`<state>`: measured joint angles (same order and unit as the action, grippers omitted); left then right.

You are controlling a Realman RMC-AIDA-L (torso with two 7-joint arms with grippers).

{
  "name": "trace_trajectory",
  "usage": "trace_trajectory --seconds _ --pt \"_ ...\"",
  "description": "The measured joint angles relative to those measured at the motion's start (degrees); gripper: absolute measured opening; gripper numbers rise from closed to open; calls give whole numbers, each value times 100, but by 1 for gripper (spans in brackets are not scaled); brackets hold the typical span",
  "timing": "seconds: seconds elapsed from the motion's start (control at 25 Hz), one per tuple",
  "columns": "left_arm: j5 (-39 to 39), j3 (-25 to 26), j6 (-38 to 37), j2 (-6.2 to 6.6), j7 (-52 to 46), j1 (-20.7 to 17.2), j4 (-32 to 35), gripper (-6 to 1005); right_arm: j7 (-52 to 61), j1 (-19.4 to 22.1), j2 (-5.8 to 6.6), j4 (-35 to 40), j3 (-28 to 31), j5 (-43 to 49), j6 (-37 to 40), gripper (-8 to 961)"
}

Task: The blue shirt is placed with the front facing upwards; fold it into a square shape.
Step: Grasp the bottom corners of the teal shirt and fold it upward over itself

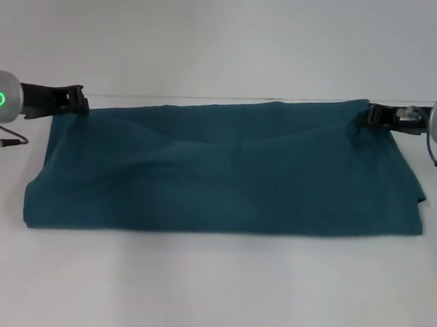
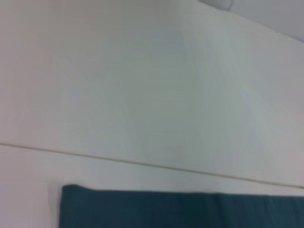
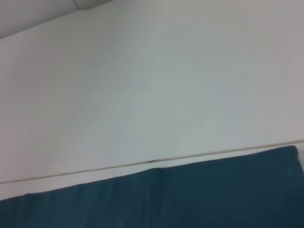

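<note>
Nearest to me, bare white table (image 1: 208, 299) is running across the front of the head view. Just beyond it, the blue shirt (image 1: 225, 172) is lying as a wide, flat band stretched from left to right, its front edge forming a straight fold line and its plain teal cloth facing up with soft creases showing across the middle. On the right side the layers are bunching a little, with a lower layer peeking out past the upper one.

At the far left corner of the shirt, my left tool (image 1: 78, 101) is reaching in from the side, its dark tips sitting at the cloth's edge; I cannot tell from here whether it is pinching the fabric or merely touching it. At the far right corner, my right tool (image 1: 370, 117) is doing the same, and the cloth is puckering slightly beside it, but I cannot tell its opening either.

Both wrist views are showing only a strip of the shirt's edge against the table, with a thin seam (image 1: 231, 99) crossing the surface just behind the shirt.
</note>
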<state>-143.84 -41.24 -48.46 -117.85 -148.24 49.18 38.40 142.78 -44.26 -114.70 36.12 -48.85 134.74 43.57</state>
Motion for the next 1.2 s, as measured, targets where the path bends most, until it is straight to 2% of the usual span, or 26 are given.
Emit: trace_trajectory --seconds 0.32,0.72,1.0,1.2 --pt "-9 6 534 -3 -155 101 -227 6 53 -381 6 -358 -171 210 -773 35" --pt "6 -30 861 47 -266 248 -233 7 178 -644 58 -444 -172 256 -1130 36" --pt "-20 -303 1254 6 -265 308 -438 7 135 -747 50 -789 -223 433 -1594 36" --pt "-21 -460 1594 -53 -243 307 -552 7 122 -780 0 -969 -265 593 -2012 35"
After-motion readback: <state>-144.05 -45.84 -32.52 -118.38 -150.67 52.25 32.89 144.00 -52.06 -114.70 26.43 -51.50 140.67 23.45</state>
